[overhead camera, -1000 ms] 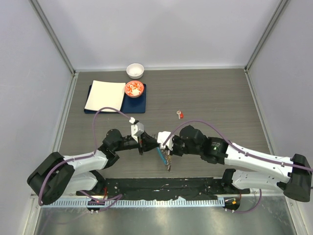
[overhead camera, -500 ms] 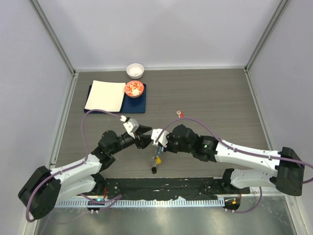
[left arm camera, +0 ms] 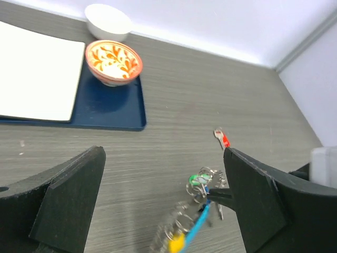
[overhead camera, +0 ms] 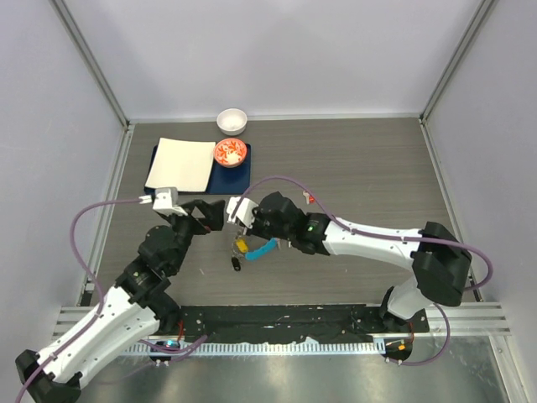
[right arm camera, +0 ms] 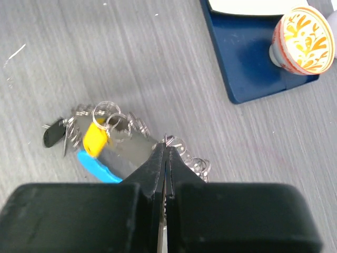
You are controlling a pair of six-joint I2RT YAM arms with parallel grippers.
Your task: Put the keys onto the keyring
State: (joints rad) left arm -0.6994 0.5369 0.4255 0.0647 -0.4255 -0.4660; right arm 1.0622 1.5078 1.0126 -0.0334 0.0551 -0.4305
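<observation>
1. One keyring point(right arm camera: 118, 138) is hanging over the middle of the counter point(overhead camera: 369, 168), under the right hand. Its silver keys, yellow tag and light-blue strip are bunching together. One dark-capped key point(right arm camera: 51, 135) is sitting at the bunch's left end; whether it is threaded on cannot be told.
2. One red key point(left arm camera: 223, 139) is lying loose on the counter, farther back and to the right of the keyring, apart from it.
3. Two bowls are standing at the back, just left of the middle. An orange-patterned bowl point(overhead camera: 230, 152) is sitting on one blue tray point(overhead camera: 233, 180), and a white bowl point(overhead camera: 232, 120) is standing just beyond it. One white sheet point(overhead camera: 180, 164) is covering the tray's left part.
4. The right hand point(right arm camera: 165, 158) is reaching leftward and pointing down, its fingers pressing fully together on a ring of the bunch.
5. The left hand point(left arm camera: 163, 158) is facing it from the left, spreading its fingers wide and gripping nothing.
6. A second ago the left hand was shut and close against the right; it has since opened and drawn back left. The right hand has carried the keyring left and slightly farther back. The red key has stayed put.
</observation>
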